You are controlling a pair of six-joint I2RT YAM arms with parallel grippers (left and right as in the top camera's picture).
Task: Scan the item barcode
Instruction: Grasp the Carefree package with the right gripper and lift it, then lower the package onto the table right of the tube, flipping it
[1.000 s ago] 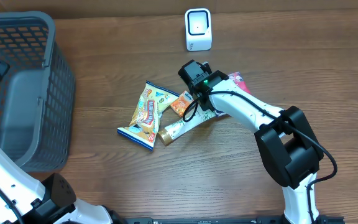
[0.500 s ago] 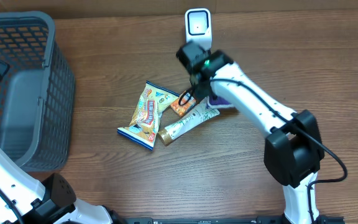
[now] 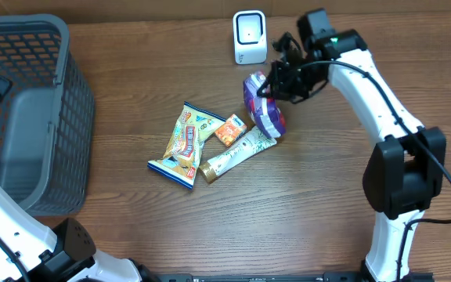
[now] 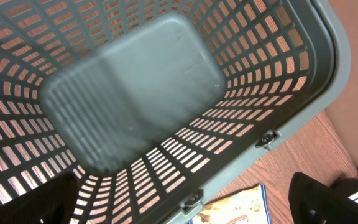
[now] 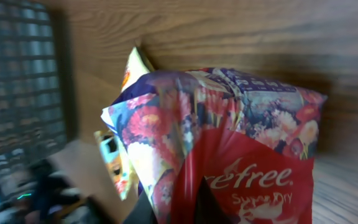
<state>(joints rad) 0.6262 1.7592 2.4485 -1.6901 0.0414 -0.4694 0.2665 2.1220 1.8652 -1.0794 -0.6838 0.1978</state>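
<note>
- The right claw (image 3: 279,81) is pinched narrow on the upper edge of the floral pack (image 3: 261,108), a purple-and-red pouch. Its printed face fills the right wrist view.
- The pack is near the white scanner (image 3: 250,37) but apart from it, on the robot's side and a little to the right.
- In the overhead view the pack's lower end overlaps the long cream sachet (image 3: 237,155). I cannot tell whether they touch.
- Beside the sachet, on the wooden surface (image 3: 210,227), lie a small orange packet (image 3: 229,130) and a yellow snack bag (image 3: 183,143).
- The left claw (image 4: 182,196) hangs spread wide over the grey basket (image 4: 331,53) at the far left, holding nothing.
</note>
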